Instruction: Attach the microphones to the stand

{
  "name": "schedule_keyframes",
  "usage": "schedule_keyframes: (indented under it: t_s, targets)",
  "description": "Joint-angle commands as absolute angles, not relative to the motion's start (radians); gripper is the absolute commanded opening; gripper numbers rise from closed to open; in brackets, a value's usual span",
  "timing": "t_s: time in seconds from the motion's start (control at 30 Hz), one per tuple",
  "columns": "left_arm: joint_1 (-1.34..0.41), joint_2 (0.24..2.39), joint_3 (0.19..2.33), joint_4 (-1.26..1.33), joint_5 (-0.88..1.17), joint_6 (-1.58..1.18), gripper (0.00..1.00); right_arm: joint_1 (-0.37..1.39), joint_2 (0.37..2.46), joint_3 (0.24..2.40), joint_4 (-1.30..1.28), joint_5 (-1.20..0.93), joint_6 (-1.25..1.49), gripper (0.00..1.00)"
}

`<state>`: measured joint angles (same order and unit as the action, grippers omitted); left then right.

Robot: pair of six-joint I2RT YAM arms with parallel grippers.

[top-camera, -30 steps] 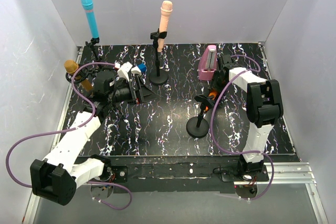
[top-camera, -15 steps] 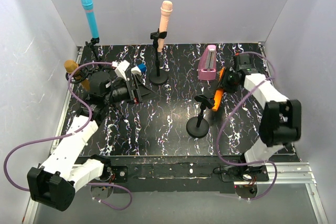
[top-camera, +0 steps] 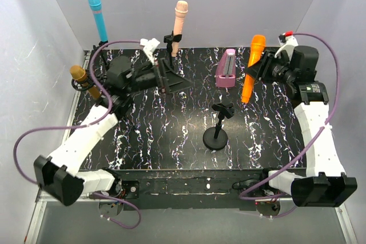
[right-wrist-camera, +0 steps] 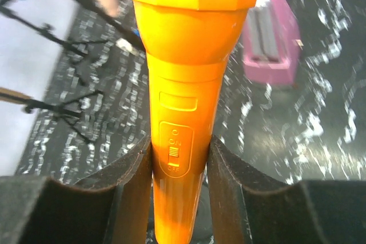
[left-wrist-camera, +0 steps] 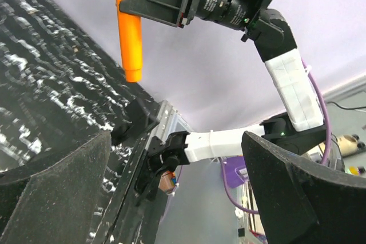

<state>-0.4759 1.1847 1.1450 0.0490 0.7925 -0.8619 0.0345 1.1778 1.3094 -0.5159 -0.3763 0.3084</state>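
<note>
Right hand (top-camera: 264, 70) pinches the orange microphone (top-camera: 252, 67) by its barrel, head up and nearly upright, lifted over the bench (top-camera: 171, 141) near the far right corner, just beside the mauve block (top-camera: 227, 68). The black stand (top-camera: 217, 130) is apart from it, toward the near edge. Left hand (top-camera: 170, 78) is spread, holding nothing, by the far edge. The blue microphone (top-camera: 97, 15), pink-cream microphone (top-camera: 179, 24) and gold microphone (top-camera: 80, 78) sit in stands at the far left corner, far edge and left edge.

Overhead, wrist close-ups — orange microphone (top-camera: 250, 81) shared
</note>
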Motion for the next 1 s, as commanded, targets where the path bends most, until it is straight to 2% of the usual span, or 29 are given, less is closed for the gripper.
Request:
schedule_keyframes:
  t_s: [0.0,0.23,0.6,0.87,0.97]
  targets:
    - [-0.589,1.34,1.284,0.138,0.753,-0.828,0.98,0.035,1.137,1.457,-0.419,-0.587,0.354,0.01]
    - [-0.751,1.537,1.442,0.291,0.675,-0.838,0.98,0.037,1.155,1.549,-0.325,-0.794,0.5,0.01]
    - [-0.89,1.631,1.466,0.394,0.496,-0.785,0.98,0.037,1.141,1.528,-0.249,-0.887,0.597,0.01]
    - [-0.908,1.641,1.462,0.413,0.433,-0.815,0.79,0.037,1.129,1.477,-0.21,-0.923,0.612,0.01]
    - [-0.908,1.643,1.456,0.423,0.416,-0.827,0.65,0.037,1.124,1.47,-0.196,-0.943,0.618,0.02]
